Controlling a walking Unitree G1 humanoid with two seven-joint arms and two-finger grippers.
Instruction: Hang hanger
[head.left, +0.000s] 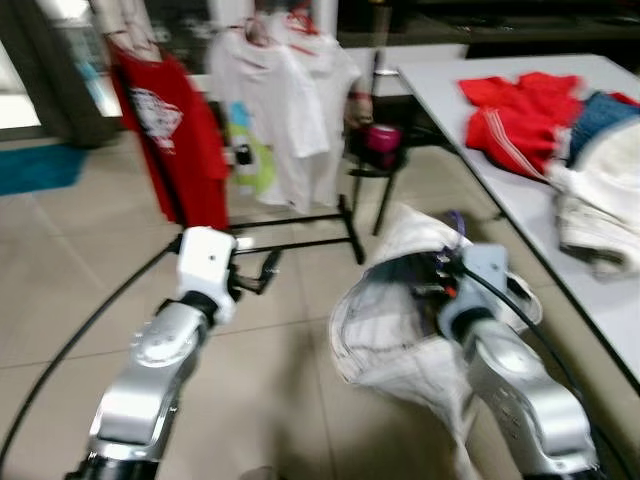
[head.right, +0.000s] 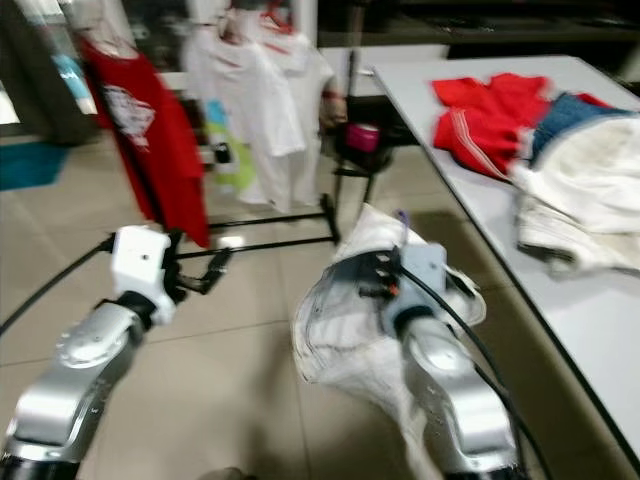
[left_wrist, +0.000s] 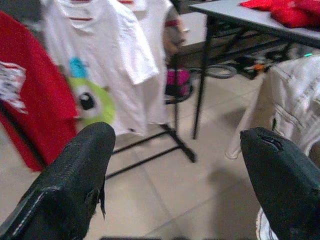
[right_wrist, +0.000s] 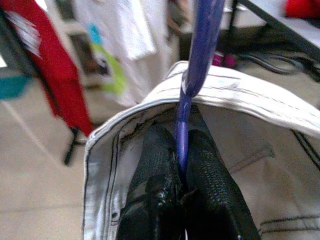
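My right gripper (right_wrist: 180, 136) is shut on the stem of a purple hanger (right_wrist: 197, 45). A white garment (head.left: 390, 330) with dark stitching hangs from that hanger and drapes around and below the gripper (head.left: 440, 275). The hanger's hook (head.left: 455, 222) pokes up above the cloth. Ahead to the left stands a clothes rack with a black floor frame (head.left: 300, 218). On it hang a red T-shirt (head.left: 170, 140) and two white T-shirts (head.left: 275, 110); its top rail is out of frame. My left gripper (head.left: 262, 272) is held open and empty low before the rack, its fingers (left_wrist: 85, 170) wide apart.
A white table (head.left: 470, 130) runs along the right with red clothes (head.left: 515, 115), a blue garment (head.left: 600, 110) and white clothes (head.left: 600, 210) piled on it. A black stand with a pink object (head.left: 383, 140) is beside the rack. A black cable (head.left: 70, 340) curves over the tiled floor.
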